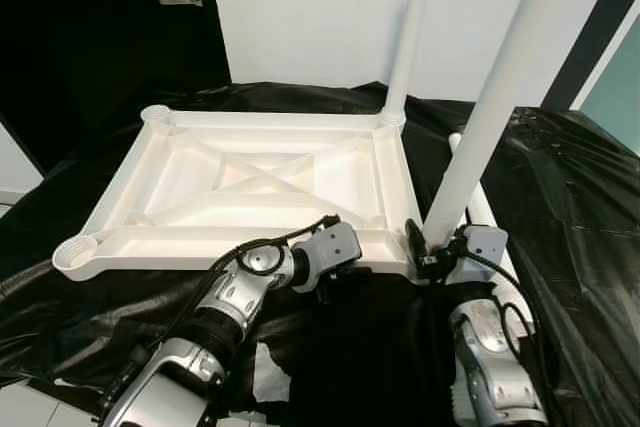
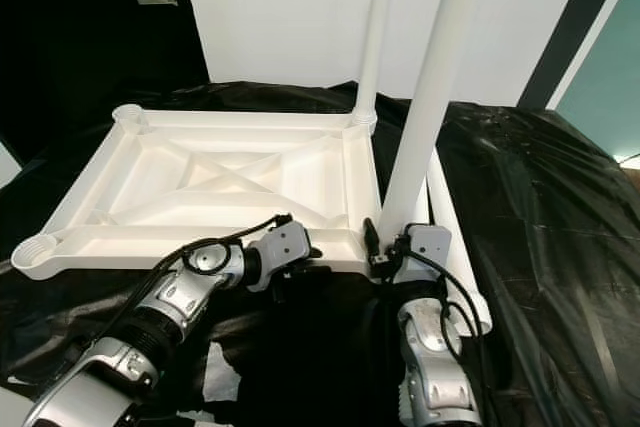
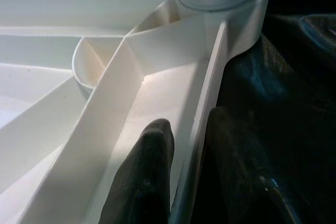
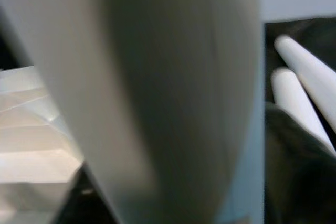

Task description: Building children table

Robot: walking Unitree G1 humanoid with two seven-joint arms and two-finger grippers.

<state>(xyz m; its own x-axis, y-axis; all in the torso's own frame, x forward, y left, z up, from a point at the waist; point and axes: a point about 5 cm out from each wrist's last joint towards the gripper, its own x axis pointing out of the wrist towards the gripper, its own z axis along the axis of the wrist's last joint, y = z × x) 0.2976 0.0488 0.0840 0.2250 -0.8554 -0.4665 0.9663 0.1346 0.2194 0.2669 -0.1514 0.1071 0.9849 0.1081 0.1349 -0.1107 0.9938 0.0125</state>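
The white table top lies upside down on a black sheet. One white leg stands upright in its far right corner socket. A second leg stands at the near right corner, and my right gripper is shut around its base. In the right wrist view this leg is close and blurred. My left gripper is shut on the table top's near rim, one of its fingers inside the wall and the other outside.
Two spare legs lie on the sheet to the right of the table top. Both left corner sockets stand open. The black sheet covers the surface, with a white wall behind and a dark doorway at left.
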